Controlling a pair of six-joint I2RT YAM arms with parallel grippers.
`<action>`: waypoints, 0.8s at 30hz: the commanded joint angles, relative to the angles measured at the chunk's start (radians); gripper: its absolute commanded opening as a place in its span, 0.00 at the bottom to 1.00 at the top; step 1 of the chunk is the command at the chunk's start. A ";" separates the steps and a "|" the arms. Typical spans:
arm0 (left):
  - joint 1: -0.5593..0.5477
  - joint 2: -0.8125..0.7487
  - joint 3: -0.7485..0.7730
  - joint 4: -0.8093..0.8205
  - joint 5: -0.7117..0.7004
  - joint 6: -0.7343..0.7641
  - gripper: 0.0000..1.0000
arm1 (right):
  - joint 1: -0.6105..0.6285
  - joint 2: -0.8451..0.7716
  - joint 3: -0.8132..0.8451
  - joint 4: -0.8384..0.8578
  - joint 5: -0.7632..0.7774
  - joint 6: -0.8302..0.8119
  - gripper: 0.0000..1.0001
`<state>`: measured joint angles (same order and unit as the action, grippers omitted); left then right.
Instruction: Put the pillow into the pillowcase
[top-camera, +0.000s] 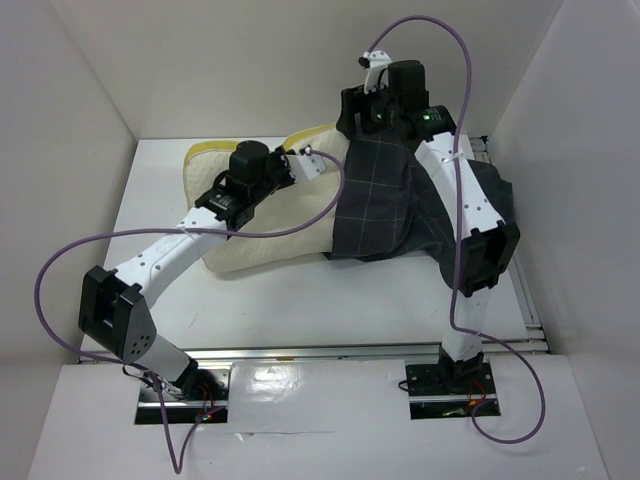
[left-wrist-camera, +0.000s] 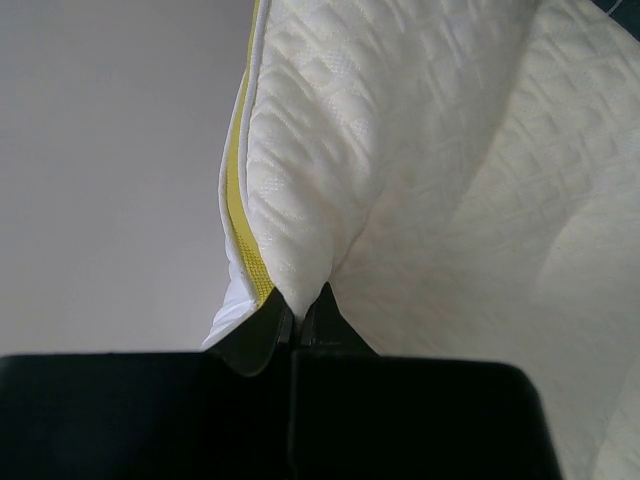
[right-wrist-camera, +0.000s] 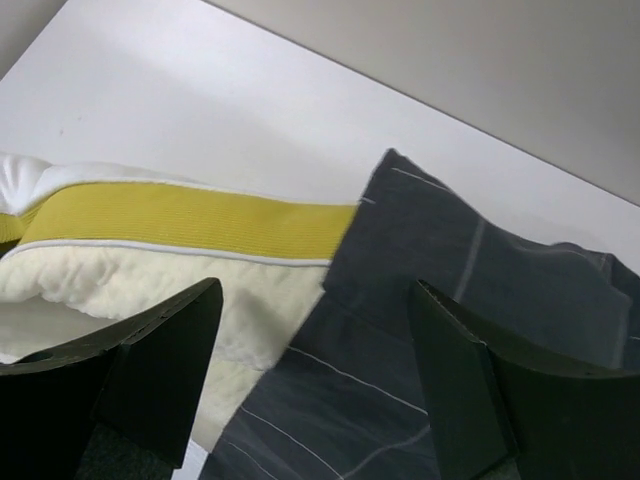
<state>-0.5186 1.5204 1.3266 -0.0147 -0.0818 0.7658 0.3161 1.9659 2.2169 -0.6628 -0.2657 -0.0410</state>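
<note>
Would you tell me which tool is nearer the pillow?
Left. The left tool is shut on the pillow fabric; the right tool hovers open above the pillowcase edge beside it.

Overhead, 2 close wrists share pillow (top-camera: 262, 256)

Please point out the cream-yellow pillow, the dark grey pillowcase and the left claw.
Soft cream-yellow quilted pillow (top-camera: 265, 256): top view, its bare near face.
Dark charcoal grid-lined cloth pillowcase (top-camera: 385, 203): top view, middle of the cloth.
Left claw (left-wrist-camera: 300, 312): left wrist view, between its shut fingertips.
</note>
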 joint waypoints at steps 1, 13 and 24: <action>-0.011 -0.077 0.026 0.142 0.001 0.044 0.00 | 0.037 -0.024 -0.022 0.037 0.025 -0.020 0.82; -0.020 -0.135 0.000 0.124 0.001 0.035 0.00 | 0.104 -0.024 -0.117 0.137 0.410 -0.030 0.71; -0.020 -0.157 -0.063 0.165 0.010 0.063 0.00 | 0.104 -0.024 -0.019 0.155 0.410 0.003 0.70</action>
<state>-0.5339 1.4441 1.2537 0.0097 -0.0780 0.7879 0.4370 1.9659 2.1304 -0.5705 0.0544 -0.0422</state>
